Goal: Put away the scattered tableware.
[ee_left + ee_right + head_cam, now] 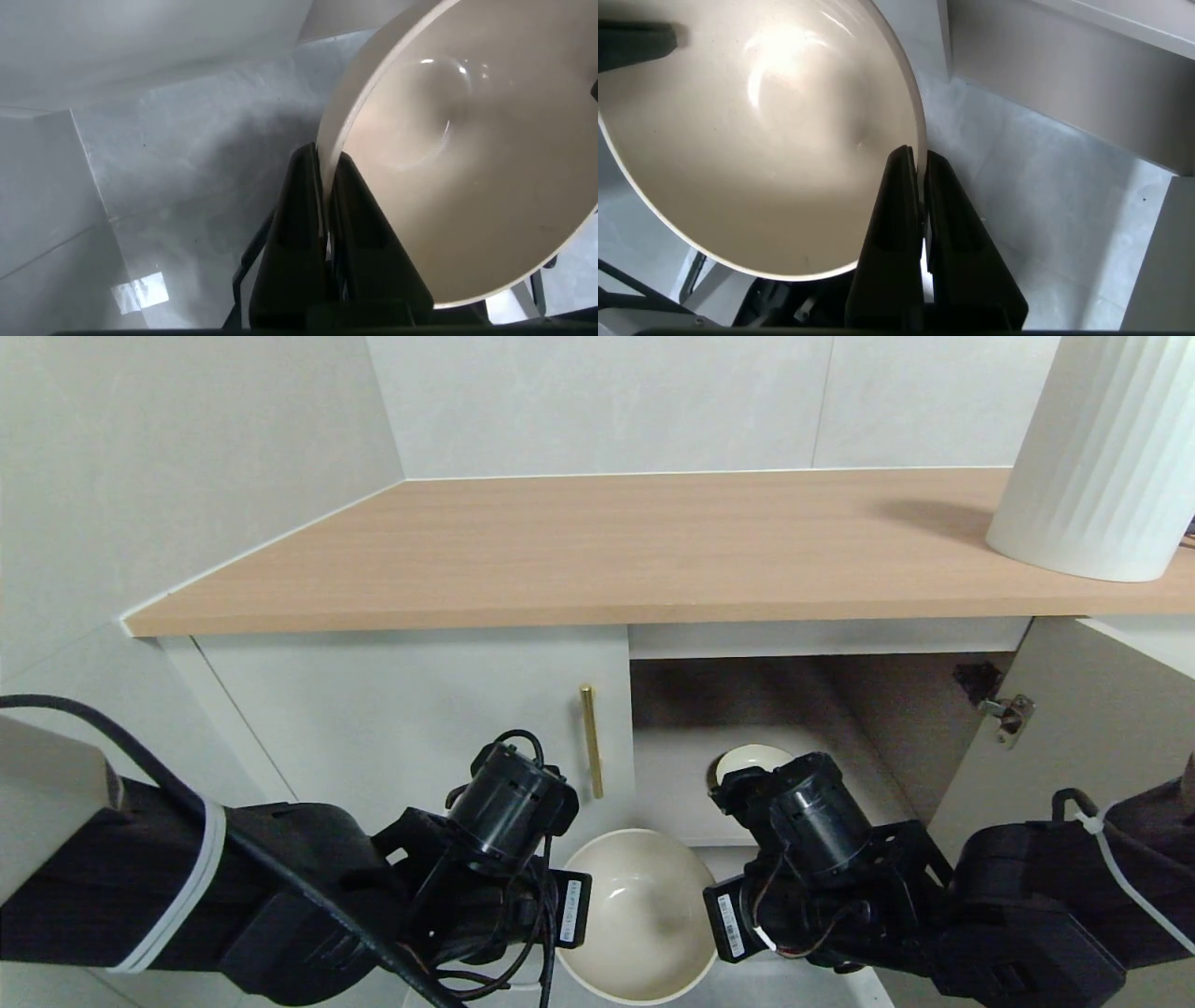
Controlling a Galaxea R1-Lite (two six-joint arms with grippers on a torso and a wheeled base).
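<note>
The left gripper [325, 173] and right gripper [920, 168] each clamp the rim of the big round cream ceramic bowl [635, 915], just outside the open white cabinet [672, 784]. Better open the left gripper now, keeping the bowl in the right one.

There is one big bowl [635, 915] just in front of the cupboard [920, 709]. One small round dish [752, 759] sits inside the cupboard. There are two grippers, the left gripper [327, 173] and the right gripper [918, 168], one on each side of the big bowl. The cupboard has two doors, one shut door [420, 709] and one open door [1074, 737]. The shut door has one gold handle [589, 742], and the open door has one hinge [1006, 717]. On top of the cupboard is one worktop [607, 551], with one white pot [1102, 457] on it.
</note>
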